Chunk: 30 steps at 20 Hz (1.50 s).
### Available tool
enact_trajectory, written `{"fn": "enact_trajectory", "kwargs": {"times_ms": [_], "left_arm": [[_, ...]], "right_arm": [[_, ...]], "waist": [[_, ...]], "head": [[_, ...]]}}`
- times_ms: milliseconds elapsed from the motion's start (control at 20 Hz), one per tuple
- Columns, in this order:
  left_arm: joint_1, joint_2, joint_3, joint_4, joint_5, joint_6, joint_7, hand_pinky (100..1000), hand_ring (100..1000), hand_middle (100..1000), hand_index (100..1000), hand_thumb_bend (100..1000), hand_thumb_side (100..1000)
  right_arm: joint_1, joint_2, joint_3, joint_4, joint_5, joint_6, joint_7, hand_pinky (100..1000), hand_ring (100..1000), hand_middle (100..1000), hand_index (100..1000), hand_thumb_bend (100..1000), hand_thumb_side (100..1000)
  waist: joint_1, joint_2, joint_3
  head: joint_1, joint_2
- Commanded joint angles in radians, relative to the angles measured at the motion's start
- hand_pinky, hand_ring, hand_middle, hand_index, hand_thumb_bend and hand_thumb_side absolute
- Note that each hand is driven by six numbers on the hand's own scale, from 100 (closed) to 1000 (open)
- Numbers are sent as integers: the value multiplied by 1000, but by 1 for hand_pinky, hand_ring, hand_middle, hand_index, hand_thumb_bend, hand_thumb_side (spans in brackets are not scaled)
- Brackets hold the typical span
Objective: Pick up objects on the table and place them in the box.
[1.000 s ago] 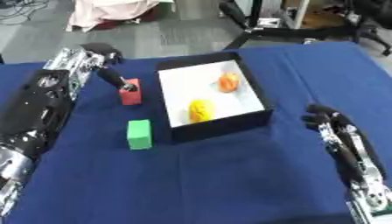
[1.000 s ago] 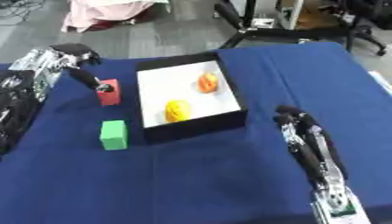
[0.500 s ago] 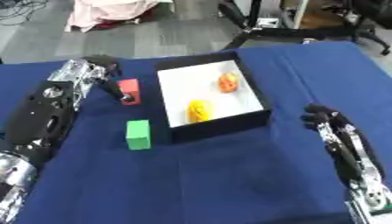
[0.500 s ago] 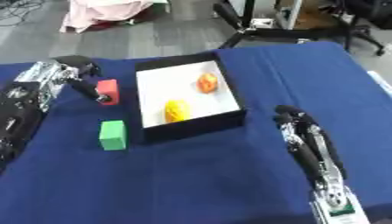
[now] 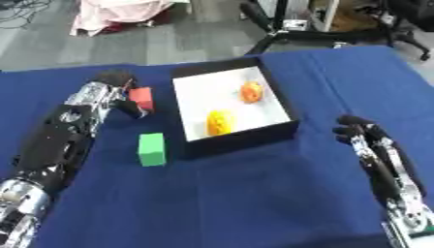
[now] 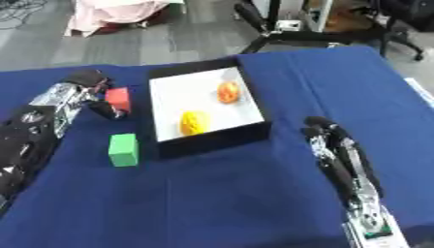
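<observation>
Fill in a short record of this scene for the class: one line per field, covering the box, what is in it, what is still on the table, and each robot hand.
Box: black walls, white floor, open top, on a blue table
In the box: orange object and yellow object, apart
Still on the table: red block and green block, both left of the box
Left hand: at the red block, fingers curled round it
Right hand: idle right of the box, fingers relaxed, holding nothing

Black box (image 5: pixel 288 127), white inside, holds an orange ball (image 5: pixel 251 92) and a yellow ball (image 5: pixel 220 121). Red block (image 5: pixel 142 98) just left of box; green block (image 5: pixel 152 149) nearer, on blue counter (image 5: pixel 254 193).
</observation>
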Motion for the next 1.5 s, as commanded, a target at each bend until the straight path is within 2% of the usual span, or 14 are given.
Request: {"fn": "enact_trajectory", "kwargs": {"times_ms": [50,450,750,850,950,1000,1100,1350,1400,1500], "left_arm": [[-19,23,4,-15,11,-8,30,310,348,457,600,418,379],[-113,64,-24,-166,98,-54,39,315,347,453,591,386,367],[-139,-6,-143,-315,194,-143,-18,358,391,490,635,409,392],[-127,-39,-192,-329,209,-177,-52,374,403,514,660,418,405],[-113,-64,-214,-321,205,-201,-87,396,422,552,694,429,418],[-105,-75,-216,-313,200,-204,-103,418,438,576,715,442,433],[-91,-89,-217,-297,186,-206,-124,560,552,713,816,548,547],[-83,-94,-214,-284,164,-211,-127,560,552,713,816,548,547],[-85,-89,-209,-287,165,-209,-124,685,700,849,923,654,797],[-88,-56,-179,-319,184,-189,-104,713,732,868,920,650,805]], "right_arm": [[-10,-8,-8,-14,1,0,-3,806,776,768,805,100,665],[-5,-12,-7,-12,2,1,-3,806,776,767,804,100,666],[-7,-11,-2,-12,0,1,2,806,776,767,804,100,665],[-10,-9,-1,-12,0,0,4,806,776,767,804,100,663],[-11,-7,-1,-13,0,0,4,806,776,767,804,100,663],[-12,-7,-1,-13,0,0,3,806,776,767,804,100,663],[-12,-6,-1,-14,1,0,4,806,776,767,804,100,662],[-13,-5,0,-13,2,-1,6,806,776,767,804,100,662],[-11,-6,-2,-13,2,-1,5,806,776,767,805,100,664],[-7,-8,-8,-13,3,-1,1,806,776,767,805,100,665]], "waist": [[-15,-11,-1],[-13,-18,4],[-12,-19,-5],[-12,-20,-10],[-13,-20,-13],[-13,-20,-14],[-13,-19,-15],[-13,-19,-15],[-13,-20,-10],[-10,-21,0]], "head": [[-3,-2],[-1,-2],[5,-2],[5,-2],[2,-2],[1,-2],[-4,-2],[-8,-2],[-13,-2],[-24,-2]]}}
